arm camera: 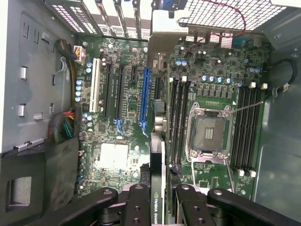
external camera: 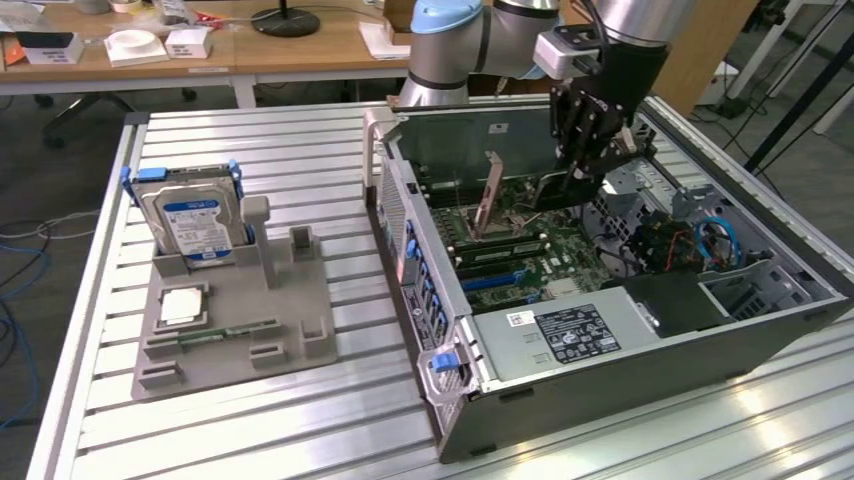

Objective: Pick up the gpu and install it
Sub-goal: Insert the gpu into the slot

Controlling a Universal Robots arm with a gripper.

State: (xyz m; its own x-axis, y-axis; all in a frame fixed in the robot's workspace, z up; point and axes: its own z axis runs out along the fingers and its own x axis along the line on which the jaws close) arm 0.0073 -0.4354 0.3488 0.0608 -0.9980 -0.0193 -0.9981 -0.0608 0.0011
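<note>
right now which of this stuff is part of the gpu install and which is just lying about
In the job:
- gpu, held edge-on in the gripper above the motherboard
- motherboard with its blue slot
- computer case, open

Lying about:
- hard drive, upright in the grey holder
- processor
- memory stick

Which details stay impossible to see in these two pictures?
- Exterior view: where the fingers meet the gpu is hidden by the black fingers themselves.
- Wrist view: the gpu shows edge-on; its faces are hidden.
- Wrist view: its lower edge against the blue slot is unclear.
</note>
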